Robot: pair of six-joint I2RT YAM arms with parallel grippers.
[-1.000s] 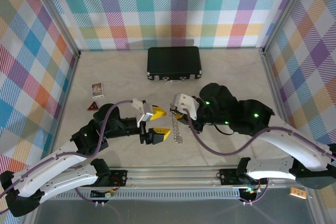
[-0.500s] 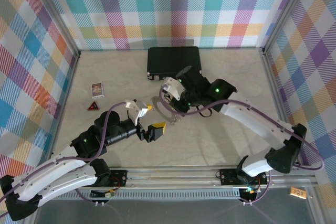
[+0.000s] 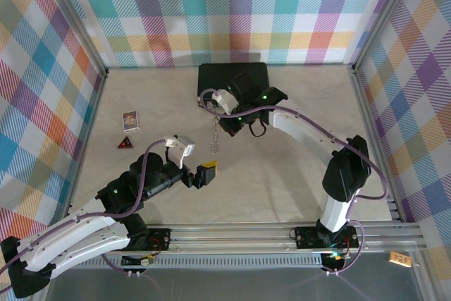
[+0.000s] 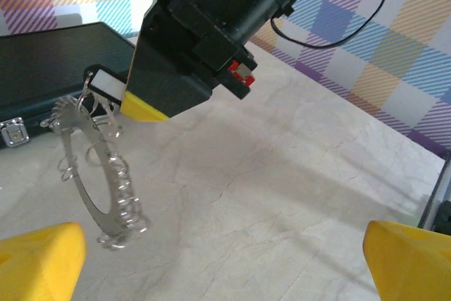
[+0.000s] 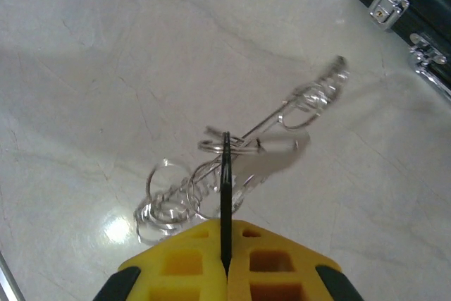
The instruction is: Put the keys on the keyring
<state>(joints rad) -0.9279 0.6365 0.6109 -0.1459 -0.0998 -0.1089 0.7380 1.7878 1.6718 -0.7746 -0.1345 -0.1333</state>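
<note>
My right gripper (image 3: 224, 109) reaches far across the table, just in front of the black case. Its yellow fingers are shut on the keyring (image 5: 225, 167), a flat black-and-white tag seen edge-on. The keys (image 5: 282, 114), silvery and strung together, dangle from it above the table (image 3: 215, 135). In the left wrist view they hang as a narrow wreath (image 4: 99, 167) under the right gripper's yellow finger (image 4: 144, 107). My left gripper (image 3: 199, 162) sits lower left of the keys, apart from them. Its yellow tips (image 4: 35, 262) stand wide open with only bare table between them.
A black case (image 3: 233, 84) with metal latches (image 5: 384, 5) lies at the far centre, right behind the right gripper. A small card (image 3: 130, 120) and a red triangle (image 3: 125, 144) lie at the left. Checked walls enclose the table.
The right arm has swung away from the near centre toward the case, carrying the keys with it. The left gripper has opened wider and drawn back a little.
</note>
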